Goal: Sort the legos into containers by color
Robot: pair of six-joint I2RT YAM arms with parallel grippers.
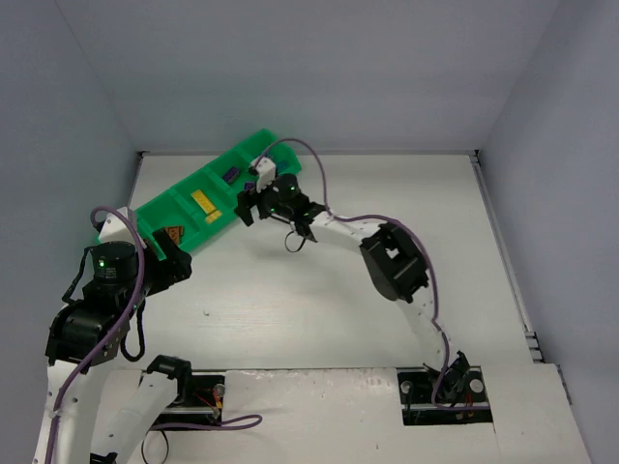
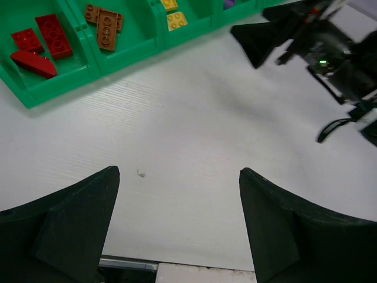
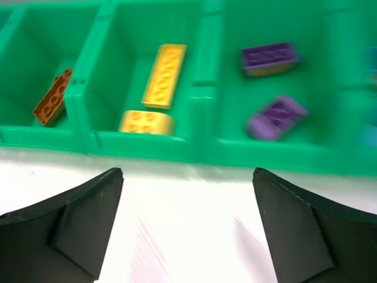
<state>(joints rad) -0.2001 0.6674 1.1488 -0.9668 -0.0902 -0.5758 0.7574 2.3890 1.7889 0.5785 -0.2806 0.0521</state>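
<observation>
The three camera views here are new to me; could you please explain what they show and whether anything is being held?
This is a robot with two arms bolted at the near table edge. The top view looks down from above and behind: the left arm and right arm reach over a white table toward a long green tray. The other two pictures come from cameras on the wrists; the dark wedges at the bottom are each hand's own fingers. The left hand and right hand are both open and hold nothing. The tray's compartments hold toy bricks by colour: red bricks, brown bricks, yellow bricks, purple bricks.
</observation>
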